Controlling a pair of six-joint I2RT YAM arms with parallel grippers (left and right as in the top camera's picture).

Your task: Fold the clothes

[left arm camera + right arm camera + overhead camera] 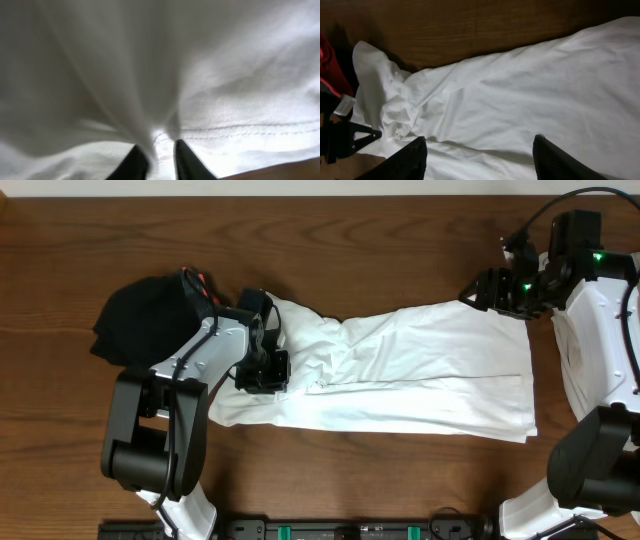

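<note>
A white garment (420,375) lies spread across the middle of the wooden table, partly folded lengthwise. My left gripper (268,370) sits on its left end and is shut on a pinch of the white cloth (162,150), which fills the left wrist view. My right gripper (478,290) hovers at the garment's upper right corner, open and empty. In the right wrist view its fingers (477,150) are spread wide above the white garment (520,100).
A dark bundle of clothes (145,315) with a bit of red lies at the left, next to the left arm; it also shows in the right wrist view (330,55). More white cloth (580,350) lies at the right edge under the right arm.
</note>
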